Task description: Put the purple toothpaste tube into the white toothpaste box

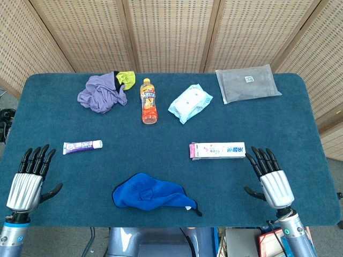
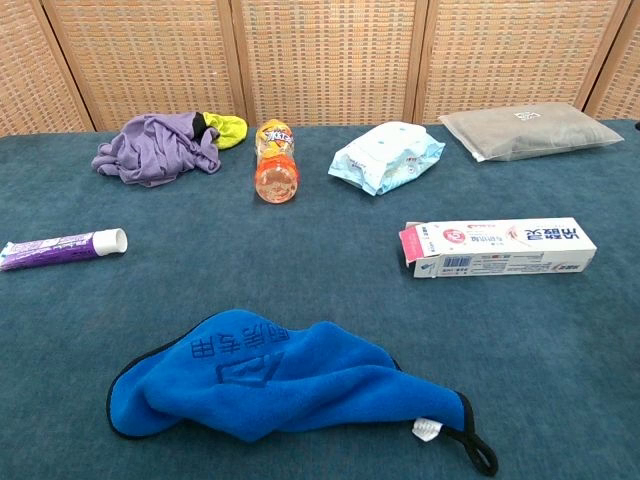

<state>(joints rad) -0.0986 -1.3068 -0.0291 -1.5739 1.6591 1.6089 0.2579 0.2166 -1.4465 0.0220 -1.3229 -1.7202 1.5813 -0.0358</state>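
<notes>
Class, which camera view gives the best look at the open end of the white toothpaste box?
The chest view: the white toothpaste box appears large, its pink flap at the left end open. The head view shows the whole box from above, small, its end barely readable.

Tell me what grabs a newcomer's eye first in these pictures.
The crumpled blue cloth at the table's near edge stands out most, midway between the open left hand and right hand. Next comes the orange drink bottle lying toward the far side, beside a purple garment.
</notes>
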